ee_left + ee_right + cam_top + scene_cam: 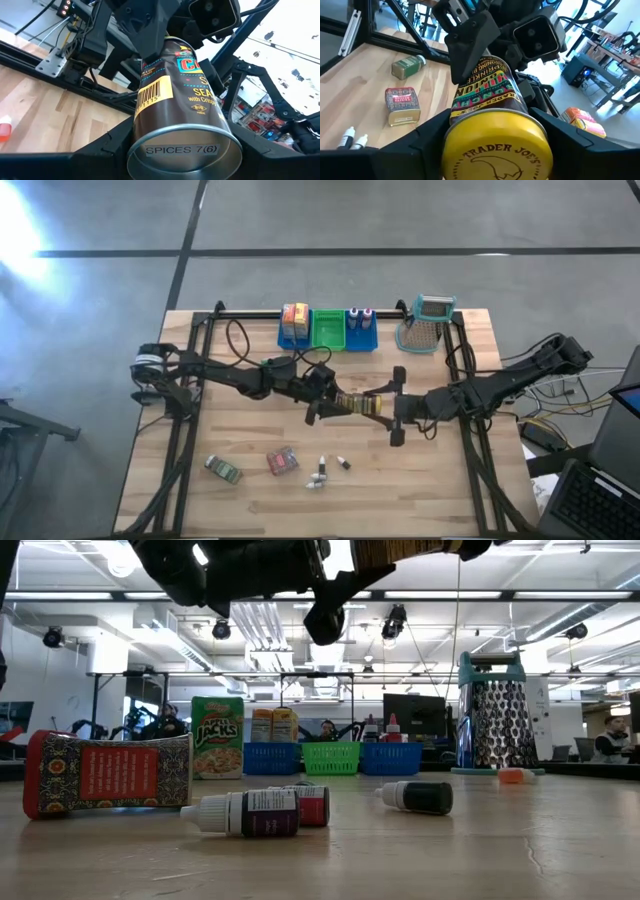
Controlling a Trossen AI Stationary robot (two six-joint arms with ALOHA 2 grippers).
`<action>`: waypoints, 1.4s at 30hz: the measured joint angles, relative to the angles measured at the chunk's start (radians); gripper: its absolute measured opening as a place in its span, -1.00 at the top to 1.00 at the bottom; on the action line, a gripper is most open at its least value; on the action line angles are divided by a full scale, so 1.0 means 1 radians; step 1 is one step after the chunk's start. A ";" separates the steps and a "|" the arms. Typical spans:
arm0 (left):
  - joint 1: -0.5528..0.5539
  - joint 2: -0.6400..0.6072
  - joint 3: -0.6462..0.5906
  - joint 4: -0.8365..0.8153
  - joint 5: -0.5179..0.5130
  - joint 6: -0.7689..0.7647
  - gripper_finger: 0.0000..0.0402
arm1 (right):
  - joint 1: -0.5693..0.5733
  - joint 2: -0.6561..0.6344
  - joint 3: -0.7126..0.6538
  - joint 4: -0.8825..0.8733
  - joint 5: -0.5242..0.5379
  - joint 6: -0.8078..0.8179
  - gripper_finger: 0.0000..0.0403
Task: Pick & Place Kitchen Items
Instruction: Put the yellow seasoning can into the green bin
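A brown spice can [357,403] with a yellow lid and a bare metal bottom hangs level above the middle of the table, between my two grippers. My left gripper [336,406] is shut on its metal-bottom end. My right gripper [386,406] is shut on its lid end. Loose kitchen items lie on the near part of the table: a green bottle [223,470], a red-labelled tin [283,461] and several small bottles [320,473]. In the low view only the undersides of the grippers and the can [400,550] show at the top edge. My left gripper pinches the can's metal-bottom end [150,122] between its two fingers [100,147], one on either side. It comes level from the table's left, fingers along the can. The can is lifted clear and lies about level. My right gripper has the can's yellow-lid end [457,132] between its two fingers [415,142], one on each side of the lid. It comes nearly level from the table's right, fingers along the can. The can is clear of the table.
At the far edge stand a blue bin with a yellow-red box [294,325], a green bin [327,330], a blue bin with bottles [361,328] and a metal grater [428,325]. Black frame rails run along the table's left and right sides.
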 joint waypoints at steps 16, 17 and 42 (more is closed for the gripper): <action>0.002 -0.001 0.000 0.015 0.030 0.003 -0.11 | -0.001 -0.003 0.014 -0.008 0.003 -0.039 -0.11; 0.002 -0.001 0.000 0.015 0.030 0.007 -0.11 | 0.000 -0.003 0.014 -0.009 0.003 -0.041 -0.11; 0.225 -0.202 -0.060 -0.297 0.112 0.119 -0.51 | -0.066 -0.109 0.014 -0.244 -0.008 0.051 -0.14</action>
